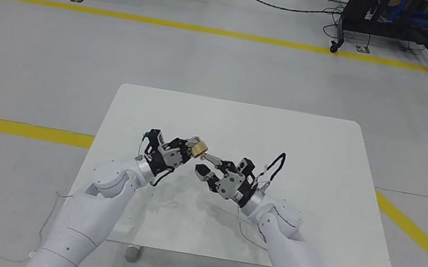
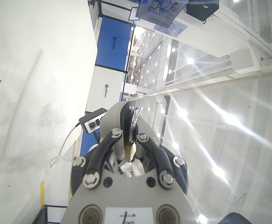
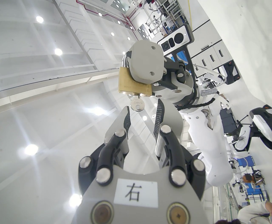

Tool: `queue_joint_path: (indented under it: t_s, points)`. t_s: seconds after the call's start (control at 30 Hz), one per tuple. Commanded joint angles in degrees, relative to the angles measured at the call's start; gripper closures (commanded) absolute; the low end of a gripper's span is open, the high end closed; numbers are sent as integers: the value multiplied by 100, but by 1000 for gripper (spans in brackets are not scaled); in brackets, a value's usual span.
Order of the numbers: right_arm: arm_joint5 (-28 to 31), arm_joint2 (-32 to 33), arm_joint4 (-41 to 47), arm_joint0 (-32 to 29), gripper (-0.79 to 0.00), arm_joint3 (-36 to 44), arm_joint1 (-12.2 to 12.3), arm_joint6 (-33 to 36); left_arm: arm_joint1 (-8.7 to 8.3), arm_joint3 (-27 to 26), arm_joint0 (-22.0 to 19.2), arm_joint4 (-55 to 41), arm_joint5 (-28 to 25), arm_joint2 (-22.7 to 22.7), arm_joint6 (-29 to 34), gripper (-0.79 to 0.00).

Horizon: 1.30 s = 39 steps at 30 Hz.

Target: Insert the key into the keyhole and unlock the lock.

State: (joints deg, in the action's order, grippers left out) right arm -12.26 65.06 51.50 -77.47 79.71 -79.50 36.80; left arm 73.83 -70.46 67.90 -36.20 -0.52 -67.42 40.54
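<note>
Above the table [image 1: 321,150], left jaws clench the lock [image 3: 133,83]; its inserted key [image 3: 136,105] sits just off the spread right jaws.

From my station I see a white desk [image 1: 321,150] with rounded corners on a pale grey floor [image 1: 56,66]. Yellow lines [image 1: 213,30] run across the floor beyond the desk and out from both its sides. At the far side a black cable [image 1: 260,2] trails toward a dark wheeled frame [image 1: 390,31]. Overhead, round ceiling lights [image 3: 58,51] glare between white beams [image 3: 42,76]. Blue wall panels [image 2: 112,48] stand farther off in the hall.
</note>
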Motion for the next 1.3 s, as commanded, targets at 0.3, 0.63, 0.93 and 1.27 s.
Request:
queue_joint_path:
  t_s: [0.3, 0.63, 0.93, 1.27]
  points:
    - [347, -139, -539, -22, -139, 72, 12, -384, -5, -43, 14, 111, 2, 20, -4, 0]
    - [440, -102, -260, -50, 0, 62, 3, -458, -5, -56, 14, 201, -38, 50, -13, 0]
    - [-338, 171, 1365, 0, 0, -169, -32, -193, -10, -212, 97, 581, -571, 53, -260, 0]
    - [-987, 237, 2004, 141, 0, -392, -31, -93, -24, -428, 269, 1034, -1230, -36, -731, 0]
